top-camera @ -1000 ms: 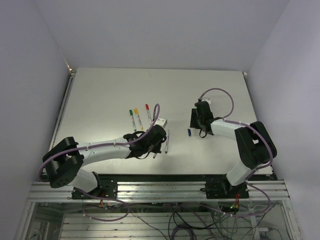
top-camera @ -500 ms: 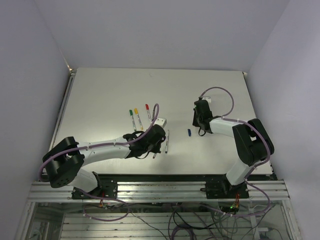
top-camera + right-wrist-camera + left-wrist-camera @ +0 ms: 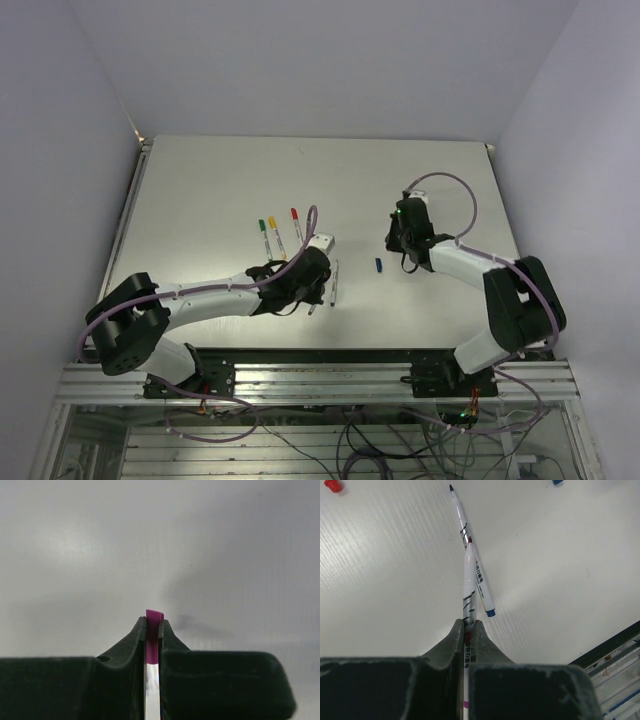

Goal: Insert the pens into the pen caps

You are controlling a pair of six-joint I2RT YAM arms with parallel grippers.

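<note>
My left gripper (image 3: 469, 625) (image 3: 303, 292) is shut on a thin white pen (image 3: 469, 580) with a purple band, its tip held just above the table. Under that tip a second pen (image 3: 479, 580) (image 3: 334, 282) with a blue end lies flat. My right gripper (image 3: 153, 625) (image 3: 397, 238) is shut on the purple cap (image 3: 154, 616), which pokes out past the fingertips. A blue cap (image 3: 379, 265) lies on the table between the two grippers. Three pens wearing green (image 3: 264, 238), yellow (image 3: 277, 236) and red (image 3: 296, 224) caps lie side by side behind the left gripper.
The white table (image 3: 220, 180) is walled by pale panels on the left, back and right. A metal rail (image 3: 320, 375) with the arm bases runs along the near edge. A red cap end (image 3: 333, 485) shows at the top left of the left wrist view.
The right gripper has shut on the purple cap and shifted slightly back and right, its elbow swinging right. The left gripper has stayed put with its pen.
</note>
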